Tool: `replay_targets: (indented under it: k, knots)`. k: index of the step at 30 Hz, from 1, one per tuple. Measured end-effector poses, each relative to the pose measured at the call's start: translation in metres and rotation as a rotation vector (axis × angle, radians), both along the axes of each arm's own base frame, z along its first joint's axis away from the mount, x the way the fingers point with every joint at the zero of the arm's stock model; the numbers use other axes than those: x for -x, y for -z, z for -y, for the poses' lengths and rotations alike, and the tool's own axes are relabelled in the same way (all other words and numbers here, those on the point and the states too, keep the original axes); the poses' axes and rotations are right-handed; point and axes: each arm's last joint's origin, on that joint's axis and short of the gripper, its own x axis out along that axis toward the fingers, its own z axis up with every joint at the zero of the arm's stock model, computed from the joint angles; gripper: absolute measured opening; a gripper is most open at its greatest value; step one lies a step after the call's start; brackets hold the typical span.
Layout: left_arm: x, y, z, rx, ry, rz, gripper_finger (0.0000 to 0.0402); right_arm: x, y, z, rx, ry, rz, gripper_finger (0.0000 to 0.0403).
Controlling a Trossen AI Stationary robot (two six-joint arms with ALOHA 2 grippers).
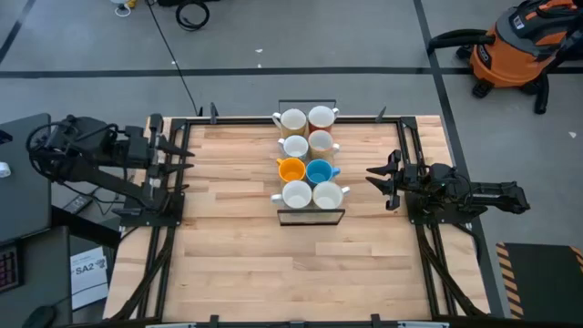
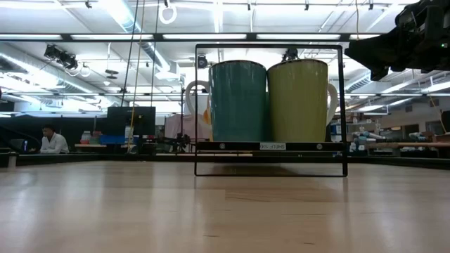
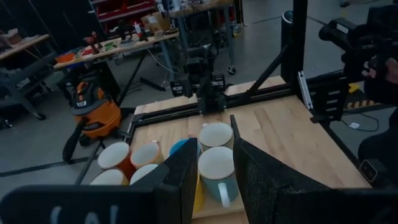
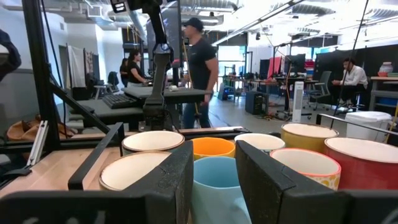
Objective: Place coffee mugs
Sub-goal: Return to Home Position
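Observation:
Eight coffee mugs (image 1: 308, 157) stand upright in two columns inside a black wire rack (image 1: 311, 220) at the table's middle, toward the far edge. Most show white insides; one is orange (image 1: 291, 169) and one blue (image 1: 319, 170). In the low view a teal mug (image 2: 239, 100) and a pale green mug (image 2: 299, 100) stand side by side in the rack's frame. My left gripper (image 1: 182, 157) (image 3: 214, 155) is moving, open, at the table's left edge. My right gripper (image 1: 373, 175) (image 4: 211, 152) is open at the right edge and points at the rack, apart from it.
Black rails (image 1: 173, 219) frame the table on the left and right sides. Bare wood (image 1: 301, 273) lies between the rack and the near edge. An orange shop vacuum (image 1: 515, 46) sits on the floor beyond the far right corner. People (image 4: 199, 62) stand in the room behind.

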Motion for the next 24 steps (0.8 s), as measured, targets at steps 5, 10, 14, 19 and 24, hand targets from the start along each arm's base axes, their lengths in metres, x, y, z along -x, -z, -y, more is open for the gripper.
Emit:
replay_targets:
  k: [5,10,14,19,24]
  knots:
    - [0.009,0.002,-0.001,-0.021,0.033,-0.014,0.011,0.0,0.0,0.0,0.0,0.0,0.001,0.0126]
    - [0.029,0.002,-0.006,-0.015,0.035,0.018,0.011,0.0,0.0,0.0,0.0,0.0,0.002,0.0126]
    - [0.056,0.001,-0.013,0.007,0.033,0.08,0.011,0.0,0.0,0.0,0.001,0.0,0.002,0.0126]
    - [0.078,0.02,-0.017,0.029,0.045,0.137,0.011,0.0,0.0,0.0,0.002,0.0,0.002,0.0126]
    - [0.084,0.059,-0.019,0.084,0.044,0.282,0.011,0.0,0.0,0.0,0.002,0.0,0.002,0.0126]
